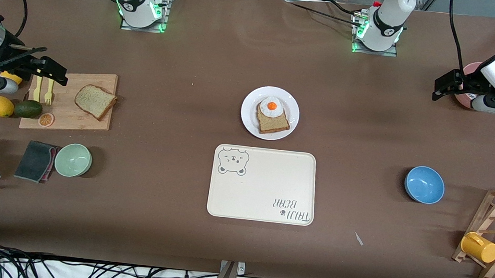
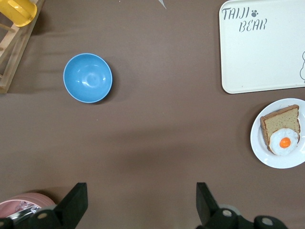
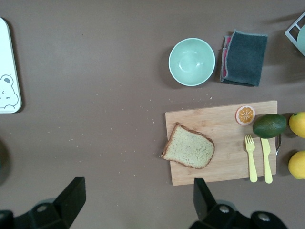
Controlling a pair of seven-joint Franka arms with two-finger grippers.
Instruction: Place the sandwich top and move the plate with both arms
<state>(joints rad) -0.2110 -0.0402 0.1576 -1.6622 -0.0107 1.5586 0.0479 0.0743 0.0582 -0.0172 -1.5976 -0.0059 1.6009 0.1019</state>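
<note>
The sandwich top [image 1: 95,101], a light speckled bread slice with a brown crust, lies on a wooden cutting board [image 1: 65,120] toward the right arm's end; it also shows in the right wrist view [image 3: 188,147]. The white plate [image 1: 249,112] sits mid-table and holds a darker toast slice [image 1: 273,122] with a fried egg [image 1: 271,106]; the plate also shows in the left wrist view [image 2: 281,161]. My right gripper [image 1: 51,72] is open and empty over the board's outer end [image 3: 138,193]. My left gripper [image 1: 448,86] is open and empty, up at the left arm's end [image 2: 140,198].
A cream bear-print tray [image 1: 262,184] lies nearer the camera than the plate. A blue bowl [image 1: 424,184] and a wooden rack with a yellow cup [image 1: 479,247] are toward the left arm's end. A green bowl [image 1: 73,159], dark cloth [image 1: 36,161], lemon [image 1: 1,106], avocado [image 1: 28,109] and yellow cutlery [image 1: 43,89] lie by the board.
</note>
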